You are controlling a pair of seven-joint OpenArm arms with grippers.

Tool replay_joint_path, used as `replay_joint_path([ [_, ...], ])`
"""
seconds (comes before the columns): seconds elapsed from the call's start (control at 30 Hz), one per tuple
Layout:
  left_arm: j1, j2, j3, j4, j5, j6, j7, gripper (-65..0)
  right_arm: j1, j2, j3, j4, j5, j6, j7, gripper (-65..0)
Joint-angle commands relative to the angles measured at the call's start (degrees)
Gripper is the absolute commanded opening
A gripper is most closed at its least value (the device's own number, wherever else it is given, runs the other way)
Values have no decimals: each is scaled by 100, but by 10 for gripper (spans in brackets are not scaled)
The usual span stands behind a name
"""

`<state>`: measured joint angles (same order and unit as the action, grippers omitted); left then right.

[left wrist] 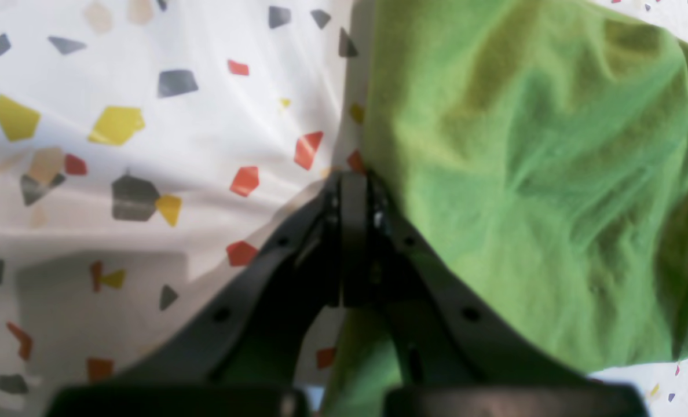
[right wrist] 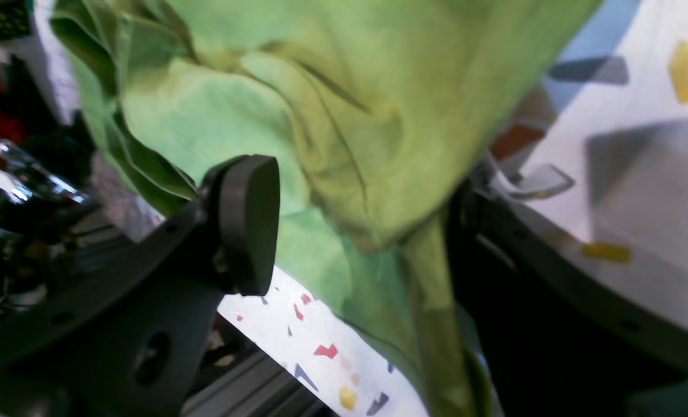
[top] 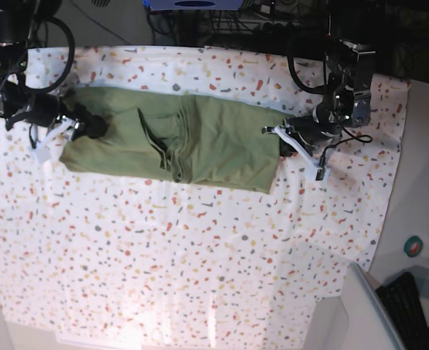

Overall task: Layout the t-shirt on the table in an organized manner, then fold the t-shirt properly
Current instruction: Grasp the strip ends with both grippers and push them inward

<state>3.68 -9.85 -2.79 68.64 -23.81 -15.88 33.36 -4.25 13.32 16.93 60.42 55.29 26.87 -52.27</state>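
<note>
The olive-green t-shirt (top: 178,138) lies stretched sideways across the far part of the speckled table (top: 199,255), with bunched folds near its middle. My left gripper (top: 283,135) is at the shirt's right end. In the left wrist view its fingers (left wrist: 352,179) are pressed together on the edge of the t-shirt (left wrist: 523,174). My right gripper (top: 90,127) is at the shirt's left end. In the right wrist view the right gripper (right wrist: 361,220) stands open, with crumpled cloth of the t-shirt (right wrist: 332,87) lying between its jaws, over the table (right wrist: 639,145).
A plain grey-white surface (top: 425,197) borders the table on the right, with a small teal round object (top: 414,246) and a dark keyboard-like item (top: 407,306) on it. A grey bin corner (top: 360,313) sits at the front right. Cables and equipment (top: 221,14) line the back.
</note>
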Motion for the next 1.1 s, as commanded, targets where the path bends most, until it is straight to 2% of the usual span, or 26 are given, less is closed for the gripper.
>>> replay_joint_path([
  [0.0,76,40,72,-29,118,-8,431,-650,87,70,26,-16,-39,25,45,-309],
  [0.17,84,31,72,-29,118,-8,439,-650,113,70,17,-51,-39,25,352,-309],
  [0.47,58,31,63,24,118,-8,457,-650,368,70,17,-306,-39,25,379,-326],
  [0.63,32,4,-16,41,109,-8,457,-650,491,79,17,-535,-39,25,388,-488],
  [0.83,243,-145,-25,674,100,-8,475,-650,553,79,26,-535,-39,25,388,-527],
  [0.87,304,-189,-25,824,100,-8,475,-650,553,79,26,-535,-39,25,388,-551],
  [0.93,427,-356,-25,1052,100,-8,475,-650,553,88,26,-535,-39,25,440,-639],
  [1.0,524,-523,-25,1211,100,-8,475,-650,553,105,26,-535,-47,-19,519,-650],
  [1.07,638,-699,-42,1246,100,-8,475,-650,544,255,-1,-535,-47,-28,502,-650],
])
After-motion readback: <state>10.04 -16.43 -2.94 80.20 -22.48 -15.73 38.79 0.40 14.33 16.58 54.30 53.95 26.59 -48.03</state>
